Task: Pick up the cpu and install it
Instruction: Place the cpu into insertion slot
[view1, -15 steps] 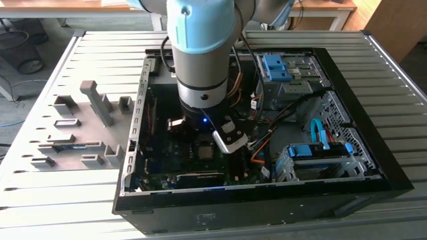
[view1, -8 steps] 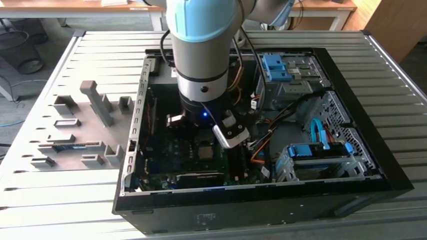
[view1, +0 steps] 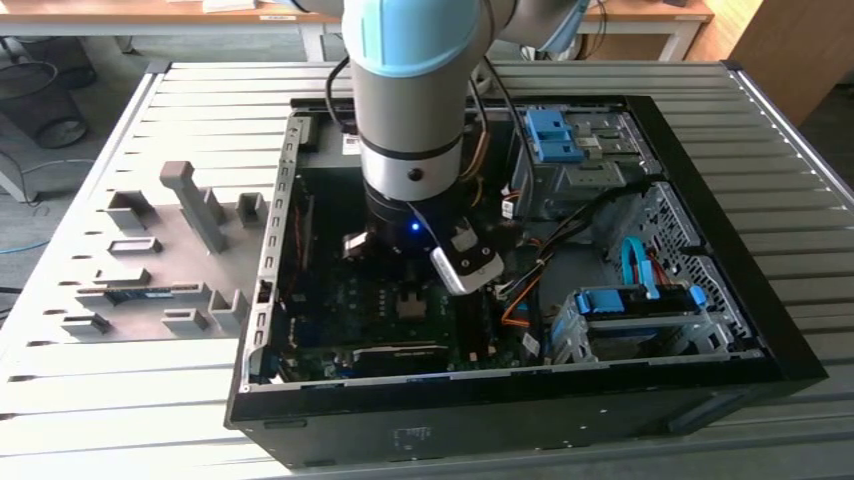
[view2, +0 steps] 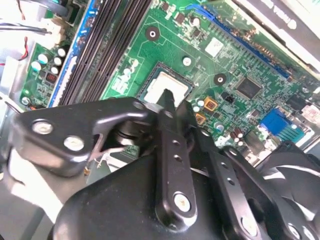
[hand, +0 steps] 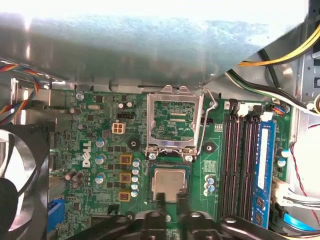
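The gripper (hand: 171, 199), fingers nearly together, hides one edge of the cpu (hand: 170, 181) in its socket (hand: 149, 175)

Can't see one edge of cpu (hand: 170, 180) under gripper (hand: 171, 199), full fan (hand: 20, 170) past picture edge, or middle of motherboard (view1: 400, 305) behind arm (view1: 414, 100) in exterior view.

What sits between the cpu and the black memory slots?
In the first wrist view, a few small round capacitors stand between the cpu and the memory slots.
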